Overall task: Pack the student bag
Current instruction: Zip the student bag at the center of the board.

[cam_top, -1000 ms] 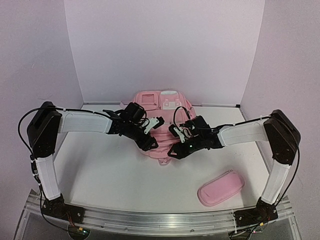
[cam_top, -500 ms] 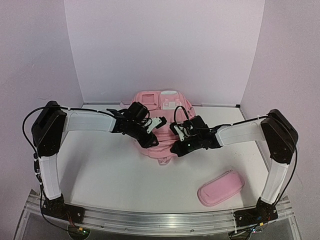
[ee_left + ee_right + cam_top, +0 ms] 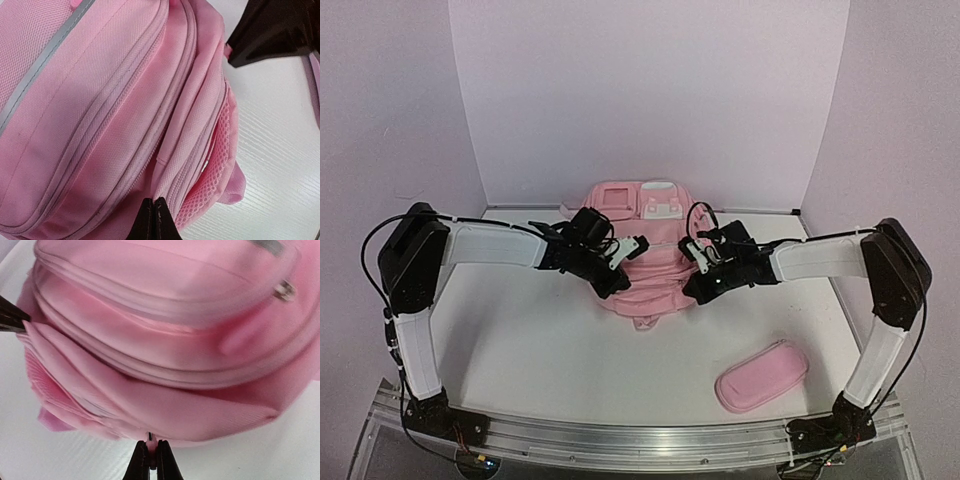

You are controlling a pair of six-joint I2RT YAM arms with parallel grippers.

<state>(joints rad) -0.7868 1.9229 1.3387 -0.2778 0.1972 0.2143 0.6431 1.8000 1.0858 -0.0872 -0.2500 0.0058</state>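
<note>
The student bag (image 3: 655, 262), a large pink backpack, lies flat at the table's middle. My left gripper (image 3: 618, 287) is at its left side and my right gripper (image 3: 693, 290) at its right side. In the left wrist view the left gripper (image 3: 153, 220) is shut, pinching a fold of the student bag (image 3: 100, 110) beside a zip seam. The right gripper (image 3: 151, 460) is shut on a small pink zip pull at the edge of the student bag (image 3: 165, 365). The fabric between the two grippers looks pulled taut.
A small oblong pink pencil case (image 3: 761, 375) lies at the front right, apart from the bag. White walls (image 3: 650, 100) close the back and sides. The right gripper's dark body (image 3: 275, 30) shows in the left wrist view's top right corner.
Both grippers have closed on the bag. The right gripper has moved right and a little back with the zip pull, and the bag's lower part has spread wider.
</note>
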